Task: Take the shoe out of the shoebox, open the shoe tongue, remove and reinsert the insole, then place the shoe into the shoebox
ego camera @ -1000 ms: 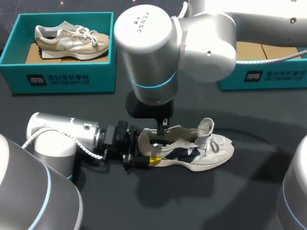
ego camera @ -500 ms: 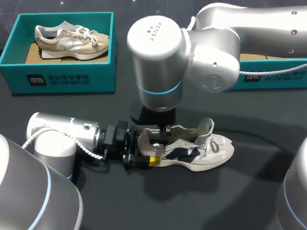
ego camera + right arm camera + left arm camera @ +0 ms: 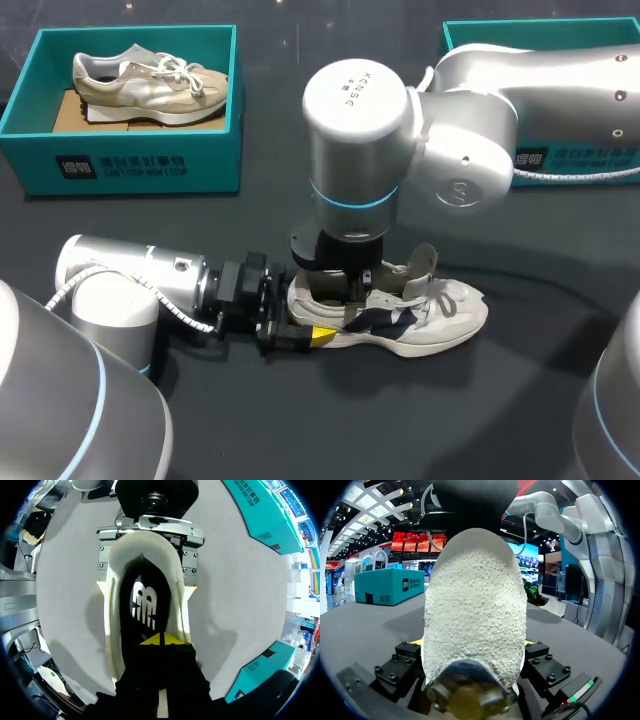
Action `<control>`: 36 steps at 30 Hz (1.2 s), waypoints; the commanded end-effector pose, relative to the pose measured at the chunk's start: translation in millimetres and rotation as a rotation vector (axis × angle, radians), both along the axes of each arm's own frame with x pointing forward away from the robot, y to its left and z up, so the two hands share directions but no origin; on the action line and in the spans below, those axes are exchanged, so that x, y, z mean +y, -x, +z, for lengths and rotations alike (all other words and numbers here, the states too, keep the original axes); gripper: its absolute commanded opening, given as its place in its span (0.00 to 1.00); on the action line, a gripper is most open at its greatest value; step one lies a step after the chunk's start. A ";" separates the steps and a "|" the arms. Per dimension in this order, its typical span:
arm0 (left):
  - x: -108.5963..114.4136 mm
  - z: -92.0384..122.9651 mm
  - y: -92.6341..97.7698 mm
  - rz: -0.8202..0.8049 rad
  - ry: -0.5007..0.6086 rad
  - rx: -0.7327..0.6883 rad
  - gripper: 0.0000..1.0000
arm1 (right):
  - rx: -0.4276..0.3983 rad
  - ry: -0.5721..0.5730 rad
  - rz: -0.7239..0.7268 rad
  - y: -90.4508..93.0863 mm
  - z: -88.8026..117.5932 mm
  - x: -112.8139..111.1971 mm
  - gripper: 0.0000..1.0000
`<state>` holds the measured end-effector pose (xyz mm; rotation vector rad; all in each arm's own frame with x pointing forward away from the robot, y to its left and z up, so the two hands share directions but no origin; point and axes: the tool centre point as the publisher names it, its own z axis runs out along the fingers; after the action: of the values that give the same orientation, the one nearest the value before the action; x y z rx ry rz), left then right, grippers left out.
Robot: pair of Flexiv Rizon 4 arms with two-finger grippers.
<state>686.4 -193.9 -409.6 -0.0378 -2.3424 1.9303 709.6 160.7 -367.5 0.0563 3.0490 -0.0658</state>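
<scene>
White shoe (image 3: pixel 440 320) lies left-right, toe rightward, heel clenched in left pincer (image 3: pixel 474 645), right pincer (image 3: pixel 162 640) closed inside

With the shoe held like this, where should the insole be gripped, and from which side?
Grip the insole at its heel end, coming straight down through the opening. The shoe stands upright with its tongue raised, so the opening is wide, and the left gripper braces the heel from behind. The edge likely needs lifting first.

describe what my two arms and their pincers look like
The left arm and right arm are fat silver-grey cylinders with light blue joint rings and white corded cables alongside. The left pincer and right pincer are black blocks with bright yellow tips.
</scene>
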 end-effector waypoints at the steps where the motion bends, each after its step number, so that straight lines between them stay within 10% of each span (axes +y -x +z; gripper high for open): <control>1: 0.3 -1.7 -1.1 0.001 0.000 0.000 0.00 | -0.012 -0.021 -0.013 2.1 -6.7 -13.6 0.00; 11: 0.3 -1.7 -1.1 0.001 0.000 0.000 0.00 | -0.004 -0.035 -0.062 3.2 -13.3 -36.4 0.00; 20: 0.3 -1.7 -1.1 0.001 0.000 0.000 0.00 | 0.027 -0.056 -0.050 0.2 -20.9 -36.2 0.31; 36: 0.3 -1.7 -1.1 0.001 0.000 0.000 0.00 | 0.179 -0.095 -0.089 3.9 -49.8 -25.0 0.40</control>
<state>687.0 -193.9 -409.6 -0.0357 -2.3422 1.9302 701.8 132.2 -404.0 0.1957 3.2118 0.0732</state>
